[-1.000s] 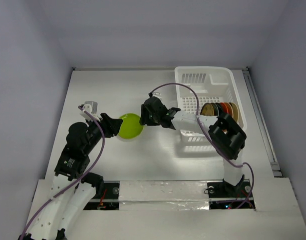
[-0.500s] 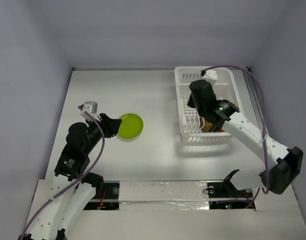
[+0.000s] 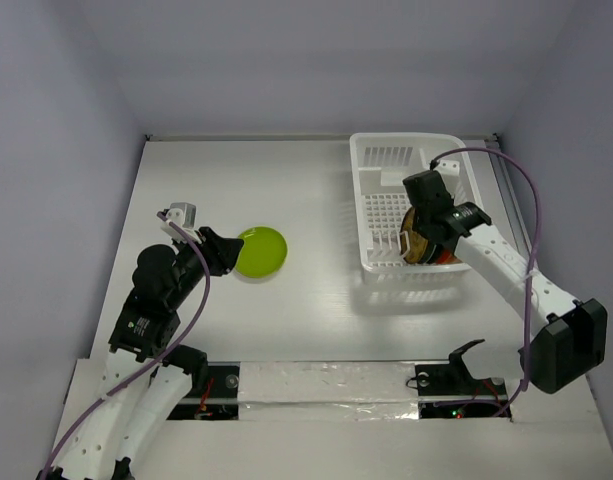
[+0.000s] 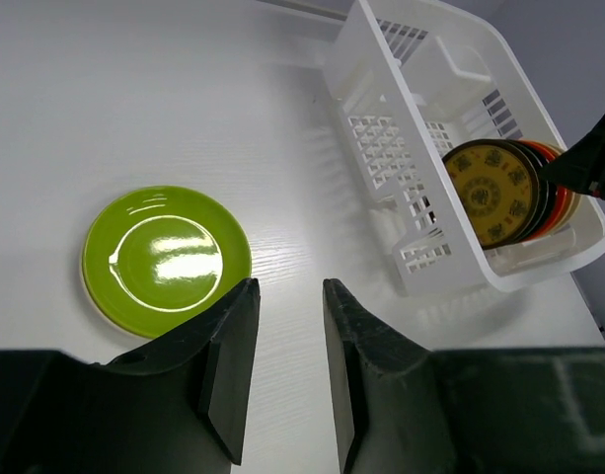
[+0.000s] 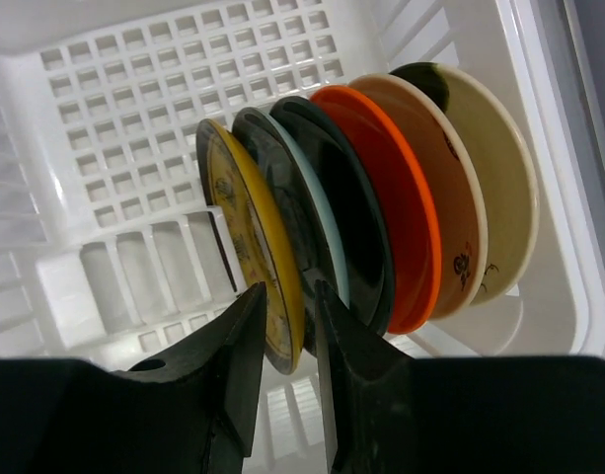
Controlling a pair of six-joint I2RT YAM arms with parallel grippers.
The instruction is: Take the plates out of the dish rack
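**Right pincer [image 5: 290, 296] astride the yellow plate [image 5: 245, 222] in the dish rack [image 5: 134, 89]**

Item 1, right pincer: jaws narrow, with one finger on each side of the yellow plate's lower rim. Whether they press on it cannot be told. In the top view the arm reaches over the rack's near right corner.

Item 2, plates in the rack: six can be counted in the right wrist view. They stand on edge in one closely packed row at the near end of the rack, all leaning the same way. Order from the pincer outward:
- yellow plate, with a patterned face
- dark grey plate [image 5: 282, 188], with a pale rim
- black plate [image 5: 346, 217]
- orange-red plate [image 5: 406, 212]
- tan plate [image 5: 462, 227], with small brown marks
- cream plate [image 5: 504, 163], with a dark patch at its top edge

Item 3, dish rack: white plastic with a grid bottom and slotted walls. It stands on the far right part of the white table [image 3: 286, 170].

Item 4, lime green plate [image 4: 164, 259]: lies flat on the table, left of the rack and well apart from it.

Item 5, left pincer [image 4: 287, 291]: jaws a narrow gap apart, with nothing between them. It hangs over bare table just beside the lime green plate.

Item 6, purple cable [image 3: 526, 230]: loops along the right arm.
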